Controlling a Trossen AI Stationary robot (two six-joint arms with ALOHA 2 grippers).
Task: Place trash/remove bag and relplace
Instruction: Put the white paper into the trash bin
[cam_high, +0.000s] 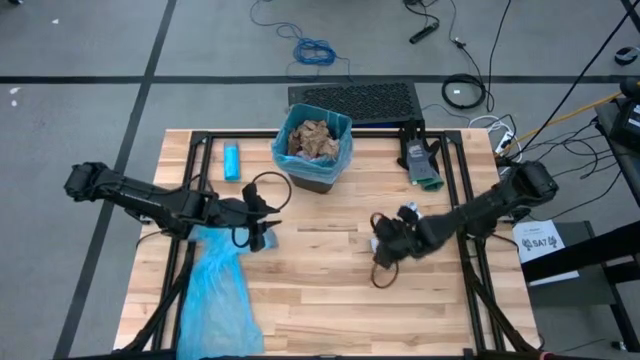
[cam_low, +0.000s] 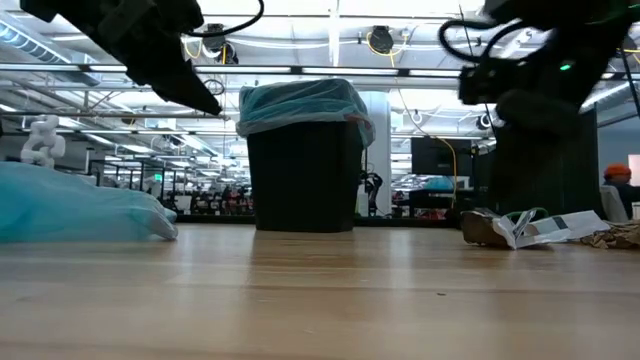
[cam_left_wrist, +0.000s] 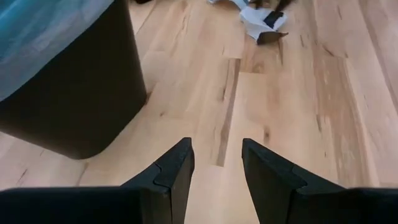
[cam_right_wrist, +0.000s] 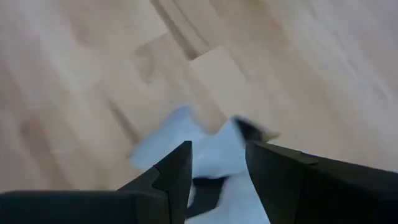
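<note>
The left claw is apart with nothing in it, beside the bin. The right claw is apart over a white paper scrap. Brown trash fills the bin.

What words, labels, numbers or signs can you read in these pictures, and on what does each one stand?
"SA7" (uncertain): on the white label beside the table, by the right arm; small print.
Scrap of white paper on the table: dark marks, too blurred to read.
Bin, blue bag, small blue object: no text visible.
</note>
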